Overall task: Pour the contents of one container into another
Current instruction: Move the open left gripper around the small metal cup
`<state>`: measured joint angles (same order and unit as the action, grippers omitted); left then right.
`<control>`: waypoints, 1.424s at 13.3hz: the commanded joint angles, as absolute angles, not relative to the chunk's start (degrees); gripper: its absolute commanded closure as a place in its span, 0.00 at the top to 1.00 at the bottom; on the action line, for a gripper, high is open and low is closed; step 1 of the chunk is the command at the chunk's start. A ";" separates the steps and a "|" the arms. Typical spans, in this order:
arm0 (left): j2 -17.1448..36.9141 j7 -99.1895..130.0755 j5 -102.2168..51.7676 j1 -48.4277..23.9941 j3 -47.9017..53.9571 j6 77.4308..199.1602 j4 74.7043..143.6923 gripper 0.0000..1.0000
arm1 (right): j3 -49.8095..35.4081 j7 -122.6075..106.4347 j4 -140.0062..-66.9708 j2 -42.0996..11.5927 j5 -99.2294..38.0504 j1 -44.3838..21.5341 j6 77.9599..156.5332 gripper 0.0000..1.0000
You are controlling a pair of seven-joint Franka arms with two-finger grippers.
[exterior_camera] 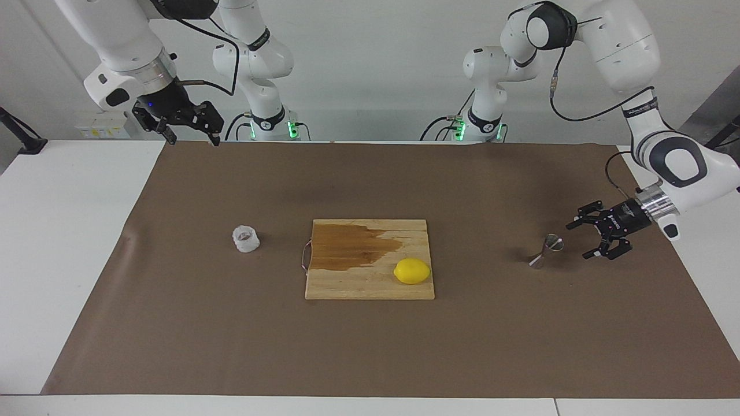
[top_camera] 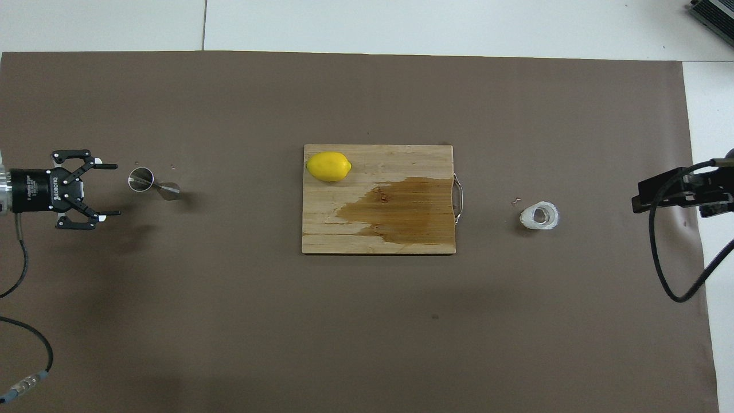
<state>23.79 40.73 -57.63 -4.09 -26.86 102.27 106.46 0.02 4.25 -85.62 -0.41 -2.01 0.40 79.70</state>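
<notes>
A steel jigger point(exterior_camera: 546, 251) stands on the brown paper sheet point(exterior_camera: 370, 346) toward the left arm's end of the table, upright, its mouth facing up, and the left gripper point(exterior_camera: 587, 240) hangs low just beside it with its fingers spread wide and nothing between them. The gripper is tilted about halfway between level and straight down and points along the table toward the jigger, and the two are close but not touching. From overhead, the jigger point(top_camera: 150, 183) sits slightly farther from the robots than the midline of the left gripper point(top_camera: 109, 190), so the open jaws are not squarely lined up with it. Its long axis is upright, and the cutting board point(exterior_camera: 370, 289) is at the middle, where a lemon point(exterior_camera: 411, 271) rests beside a dark wet stain. The crinkled white cup point(exterior_camera: 245, 238) stands upright on the paper toward the right arm's end, well apart from the jigger with the board between them. The right gripper point(exterior_camera: 192, 132) waits high over the right arm's end of the table, fingers also apart and empty, nearer to the cup than the left one is. Judging by the layout, the pour has not begun: neither vessel is held, and the left arm looks set to take the jigger first
</notes>
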 commanded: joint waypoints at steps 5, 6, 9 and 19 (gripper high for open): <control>21.27 40.69 -65.30 -9.13 -27.16 108.54 114.42 1.00 | -0.17 3.08 -85.61 -0.35 -1.76 0.88 79.10 1.00; 21.27 40.69 -66.17 -9.23 -27.16 108.72 114.87 1.00 | -0.18 3.08 -85.61 -0.26 -1.76 0.88 79.10 1.00; 21.36 40.69 -68.89 -9.23 -27.16 109.16 115.48 1.00 | -0.09 3.08 -85.61 -0.26 -1.76 0.88 79.10 1.00; 22.06 40.61 -75.14 -9.23 -27.07 108.98 117.24 1.00 | -0.18 3.08 -85.61 -0.26 -1.76 0.88 79.10 1.00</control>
<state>23.19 40.73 -73.43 -8.34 -26.72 107.44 115.08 0.02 4.25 -85.61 -0.41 -2.01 0.40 79.70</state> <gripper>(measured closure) 0.000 0.000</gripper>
